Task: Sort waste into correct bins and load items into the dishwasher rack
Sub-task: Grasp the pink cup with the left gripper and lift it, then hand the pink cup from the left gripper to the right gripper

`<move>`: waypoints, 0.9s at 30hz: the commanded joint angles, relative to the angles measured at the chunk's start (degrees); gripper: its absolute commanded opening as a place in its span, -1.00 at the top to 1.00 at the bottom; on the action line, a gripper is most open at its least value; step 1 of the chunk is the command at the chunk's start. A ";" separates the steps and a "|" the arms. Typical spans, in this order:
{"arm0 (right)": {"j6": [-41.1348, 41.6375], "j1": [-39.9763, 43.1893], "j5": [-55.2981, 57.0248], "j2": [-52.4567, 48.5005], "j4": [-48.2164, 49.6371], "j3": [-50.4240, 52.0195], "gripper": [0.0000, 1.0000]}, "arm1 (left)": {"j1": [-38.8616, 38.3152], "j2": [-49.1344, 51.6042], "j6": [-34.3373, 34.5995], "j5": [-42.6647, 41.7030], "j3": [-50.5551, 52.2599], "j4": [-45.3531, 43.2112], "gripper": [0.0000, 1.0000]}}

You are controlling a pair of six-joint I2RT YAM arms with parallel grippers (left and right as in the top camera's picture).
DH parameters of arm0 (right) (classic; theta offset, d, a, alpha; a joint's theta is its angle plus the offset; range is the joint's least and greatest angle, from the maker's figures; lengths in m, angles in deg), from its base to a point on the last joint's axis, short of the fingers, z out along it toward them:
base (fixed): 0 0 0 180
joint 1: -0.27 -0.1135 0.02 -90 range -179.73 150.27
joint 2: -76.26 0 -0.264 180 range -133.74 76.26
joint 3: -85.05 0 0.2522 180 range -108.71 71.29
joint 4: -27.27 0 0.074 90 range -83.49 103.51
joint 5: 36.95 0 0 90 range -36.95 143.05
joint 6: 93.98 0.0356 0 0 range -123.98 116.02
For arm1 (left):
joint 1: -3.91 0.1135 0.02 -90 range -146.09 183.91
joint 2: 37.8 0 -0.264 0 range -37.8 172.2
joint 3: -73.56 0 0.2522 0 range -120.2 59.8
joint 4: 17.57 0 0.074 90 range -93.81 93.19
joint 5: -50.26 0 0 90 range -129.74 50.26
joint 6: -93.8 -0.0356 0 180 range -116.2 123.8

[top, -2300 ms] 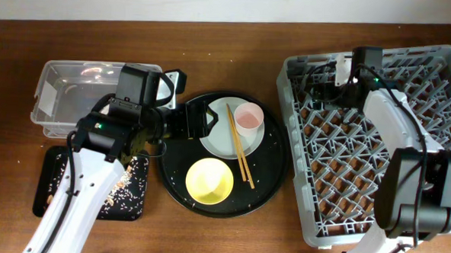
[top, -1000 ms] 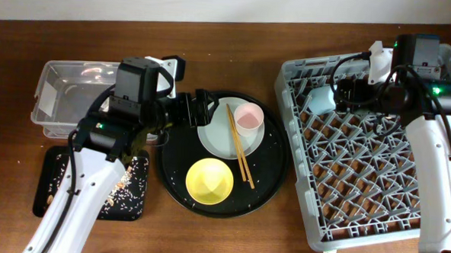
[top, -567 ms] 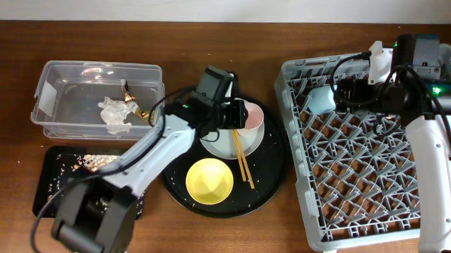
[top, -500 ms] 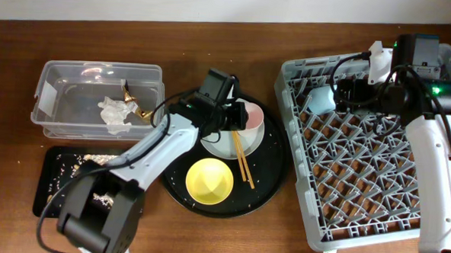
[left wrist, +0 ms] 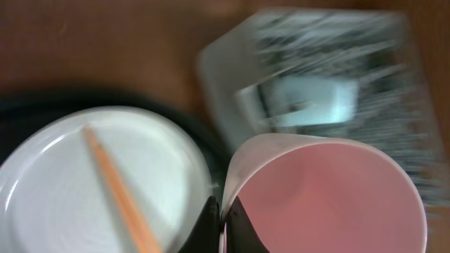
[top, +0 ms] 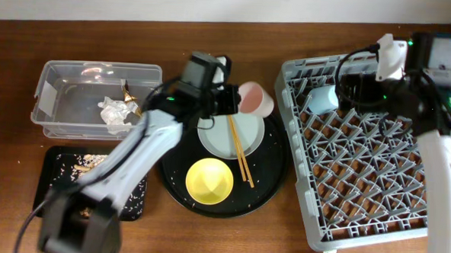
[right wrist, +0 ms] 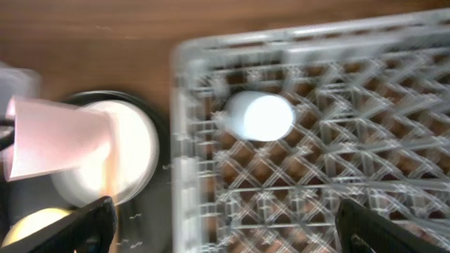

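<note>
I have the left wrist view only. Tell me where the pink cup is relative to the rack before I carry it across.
Observer: Overhead, the pink cup is tipped on its side in the left gripper. It is over the far-right rim of the round black tray and not yet above the dishwasher rack.
Operator: Report the right gripper.
Observer: Its wrist view shows the right gripper open and empty, looking down on the rack's corner where the light-blue cup lies.
Operator: List what else is on that tray besides the plate.
Observer: A yellow bowl sits on the tray's near side, out of your frame.
</note>
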 commanded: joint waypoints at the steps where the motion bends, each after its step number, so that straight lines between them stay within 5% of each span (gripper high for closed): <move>1: -4.63 0.11 -17.86 3.17 -2.47 -1.29 -0.97 | 5.57 -12.20 -0.33 -22.16 -2.29 0.37 0.99; 5: -16.98 0.11 -47.63 3.48 -2.91 -1.29 -0.97 | 14.64 -14.69 4.72 -52.26 -2.29 -8.85 0.99; 7: -20.72 0.11 -56.92 3.43 -2.93 -1.29 -0.97 | 16.68 -14.69 8.15 -59.28 -2.29 -13.70 1.00; 13: -24.52 -0.04 -65.53 3.43 -2.95 -1.29 -0.97 | 13.49 -14.69 10.05 -59.84 -2.29 -18.60 0.99; 22: -25.38 -9.03 -59.67 2.32 -2.91 -1.27 -0.97 | 9.79 -14.69 10.03 -57.46 -2.29 -20.00 1.00; 27: -25.35 -10.12 -58.93 0.83 -2.56 -1.27 -0.31 | 9.79 -14.69 10.03 -57.55 -2.29 -19.96 0.99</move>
